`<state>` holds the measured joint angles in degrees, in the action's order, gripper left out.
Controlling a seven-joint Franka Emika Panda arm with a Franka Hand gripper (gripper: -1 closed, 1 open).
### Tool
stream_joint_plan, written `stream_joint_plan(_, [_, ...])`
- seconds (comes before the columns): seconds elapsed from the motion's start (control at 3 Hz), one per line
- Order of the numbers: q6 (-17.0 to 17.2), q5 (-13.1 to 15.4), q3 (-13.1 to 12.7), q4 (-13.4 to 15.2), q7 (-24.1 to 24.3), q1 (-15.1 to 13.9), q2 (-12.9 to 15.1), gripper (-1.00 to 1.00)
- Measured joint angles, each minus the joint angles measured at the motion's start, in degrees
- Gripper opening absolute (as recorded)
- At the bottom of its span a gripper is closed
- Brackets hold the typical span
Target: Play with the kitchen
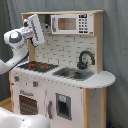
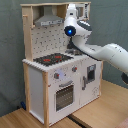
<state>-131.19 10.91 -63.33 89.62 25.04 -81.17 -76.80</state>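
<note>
First exterior view: pincer (image 1: 44,26) by the kitchen (image 1: 75,85) microwave (image 1: 72,23), finger state not discernible.

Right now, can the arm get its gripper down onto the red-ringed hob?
Probably yes. The gripper hangs up by the hood, above the hob, and the cooktop looks bare, with nothing between them. The faucet stands off over the sink.

- First exterior view: mid-range, facing the kitchen (image 1: 65,75) front from slightly toward its sink end; arm enters at the first exterior view's left.
- Second exterior view: mid-range, off the hob-side corner; arm enters from the second exterior view's right.
- Shared: hob, oven front, hood.
</note>
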Motion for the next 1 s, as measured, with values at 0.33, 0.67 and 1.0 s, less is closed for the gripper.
stream_joint_plan(0.33, [0.7,0.0,-0.4,-5.0,-1.1,-3.1,1.3,-1.00])
stream_joint_plan(0.67, [3.9,0.0,-0.9,-6.1,-2.3,-6.4,4.4,-1.00])
stream_joint_plan(1.0, [9.6,0.0,-0.8,-5.8,-2.7,-5.7,5.1,-1.00])
